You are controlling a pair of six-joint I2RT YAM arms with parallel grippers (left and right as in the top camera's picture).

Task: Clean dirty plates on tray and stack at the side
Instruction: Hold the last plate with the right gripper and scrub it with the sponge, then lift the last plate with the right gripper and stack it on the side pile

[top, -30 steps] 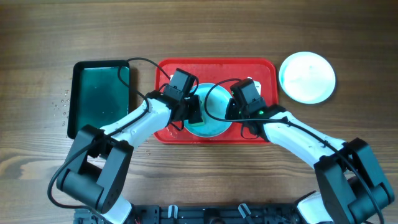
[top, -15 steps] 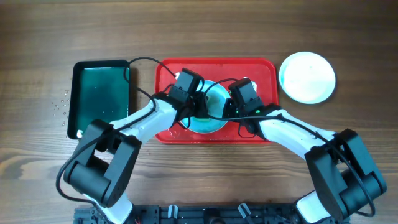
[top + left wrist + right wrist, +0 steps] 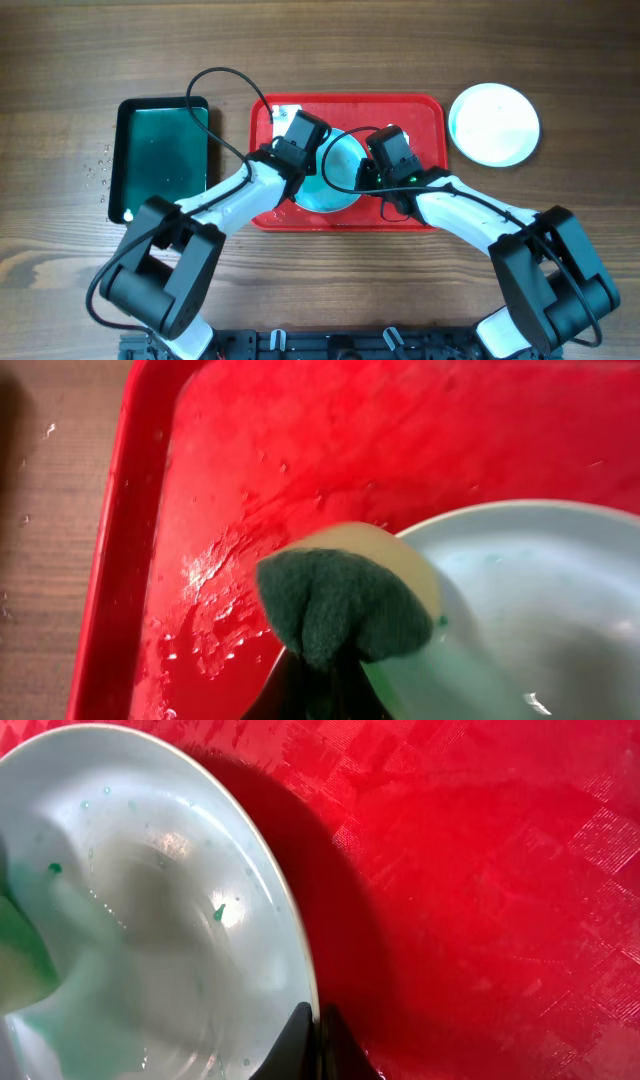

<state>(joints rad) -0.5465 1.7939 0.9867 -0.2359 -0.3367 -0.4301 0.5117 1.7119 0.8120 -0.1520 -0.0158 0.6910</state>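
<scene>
Plate (image 3: 150, 920): pale blue, on the red tray (image 3: 500, 920), rim pinched in my right gripper (image 3: 318, 1038).
Left gripper (image 3: 315, 685): clamped on sponge (image 3: 345, 605), at plate's left rim.

Both arms reach forward and bend inward — left claw (image 3: 318, 685) and right claw (image 3: 318, 1038) each clamped tight.

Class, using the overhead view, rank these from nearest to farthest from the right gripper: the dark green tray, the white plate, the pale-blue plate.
1. Pale-blue plate, on the red tray, rim pinched by the right gripper.
2. White plate, beyond the tray's right edge.
3. Dark green tray, far left.
</scene>
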